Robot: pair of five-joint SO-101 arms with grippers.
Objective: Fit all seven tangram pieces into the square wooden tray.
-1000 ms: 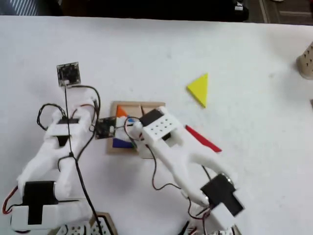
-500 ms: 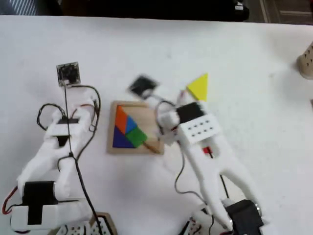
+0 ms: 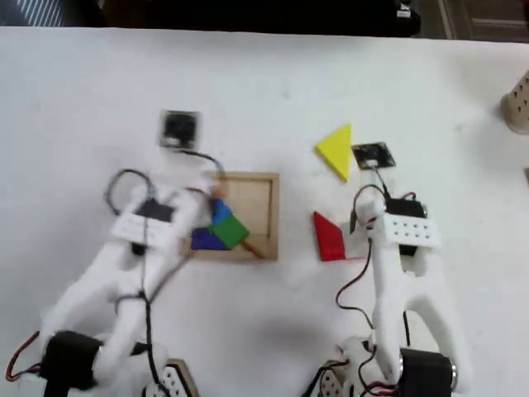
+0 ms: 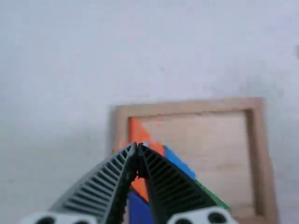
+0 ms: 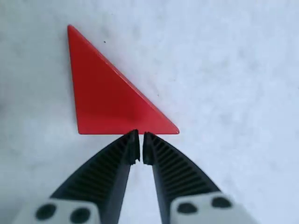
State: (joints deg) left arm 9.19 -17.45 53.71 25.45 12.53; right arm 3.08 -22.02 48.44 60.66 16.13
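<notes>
Counting 4 colours seated in tray (image 3: 275, 207). Noting red triangle (image 5: 105, 100) and yellow triangle (image 3: 337, 149) loose on table, not yet fitted. Seeing left gripper (image 4: 138, 148) pinched shut, empty, over orange piece (image 4: 135, 128); right gripper (image 5: 140, 137) closed, empty, at red triangle's edge.

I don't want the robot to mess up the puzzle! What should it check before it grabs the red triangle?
1. The flat red triangle piece lies free on the white table: ok.
2. The right claw is open enough to grab it: not ok, it is closed at the triangle's edge.
3. The square wooden tray has room: ok, a big part is bare wood.
4. The left claw is out of the tray's way: not ok, it hangs closed over the orange piece.
5. The flat yellow triangle piece is in the tray: not ok, it lies outside on the table.
</notes>
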